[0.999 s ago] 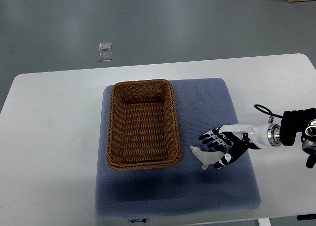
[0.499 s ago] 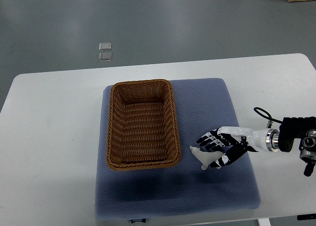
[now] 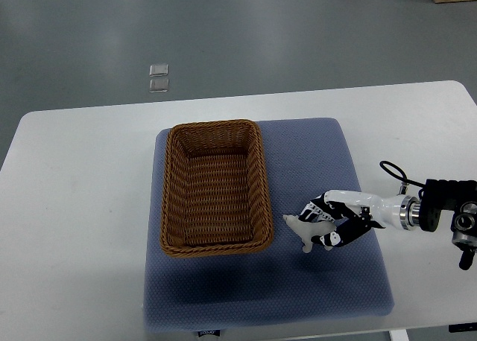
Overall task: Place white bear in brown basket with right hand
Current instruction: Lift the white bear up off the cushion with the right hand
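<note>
White bear [image 3: 302, 229] sits on the blue-grey pad [image 3: 328, 155] at lower centre-right of frame, just right of the brown basket [image 3: 215, 186], near its lower right corner but apart from the rim. Right hand [image 3: 333, 222] comes in from the right edge, fingers curled around the bear's right side; looks like it's closing on it, but can't confirm a firm hold since the fingers hide the contact, and the bear looks to be resting on the pad, not lifted. Left arm not visible. Step in hand, as I read it: secure the grasp. Advice: get thumb and fingers on opposite sides of the body, not just the tail end, since most of the bear sticks out left of the palm and could pivot or slip. It's small and probably soft, so squeeze enough to deform it slightly. Lift straight up first, high enough to clear the wicker rim, then move left toward the basket's middle. Don't drag it across the pad; the textured fabric may snag. Release low inside so it doesn't bounce out.
</note>
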